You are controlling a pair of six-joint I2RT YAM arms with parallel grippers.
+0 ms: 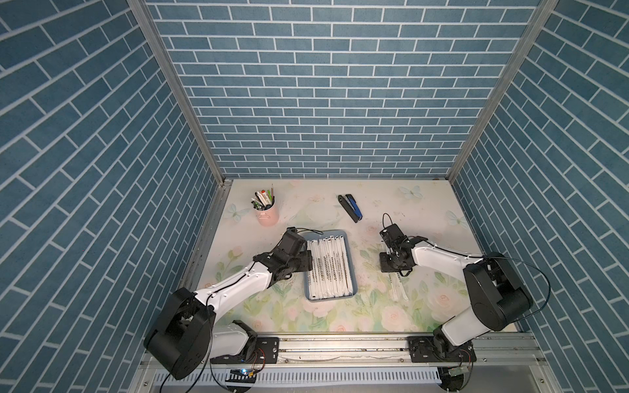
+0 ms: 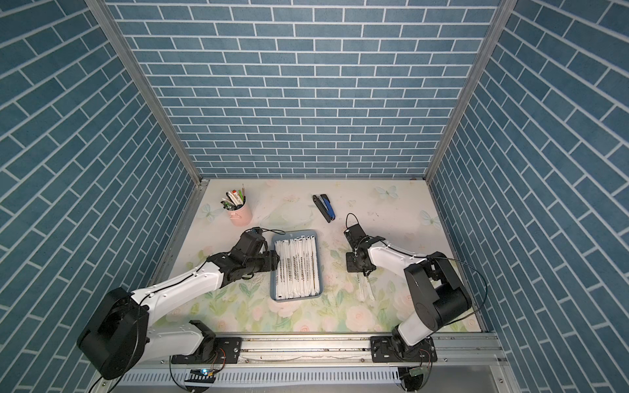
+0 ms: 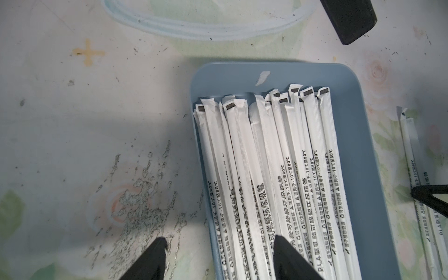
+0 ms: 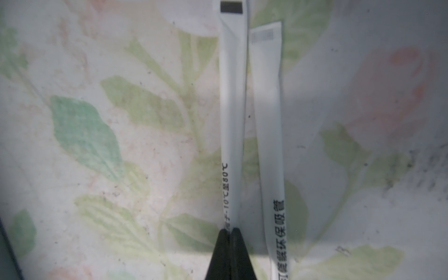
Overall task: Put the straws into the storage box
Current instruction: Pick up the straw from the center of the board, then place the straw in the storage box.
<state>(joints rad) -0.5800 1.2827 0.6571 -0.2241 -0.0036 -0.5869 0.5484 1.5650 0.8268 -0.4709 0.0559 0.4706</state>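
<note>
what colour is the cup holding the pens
Pale pink. The cup shows best in a top view, with the pens standing in it.

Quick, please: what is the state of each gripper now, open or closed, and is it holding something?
Left gripper: jaws open, holding nothing, astride the storage box wall.
Right gripper: jaws closed on one paper-wrapped straw.

1. You have blue brick-patterned walls [image 1: 323, 102] on three sides.
2. Aluminium corner posts [image 1: 178, 92] join them.
3. Your tabletop [image 1: 340, 316] shows pale flowers, butterflies and dark scuffs.
4. A metal rail [image 1: 340, 345] edges its near side.
</note>
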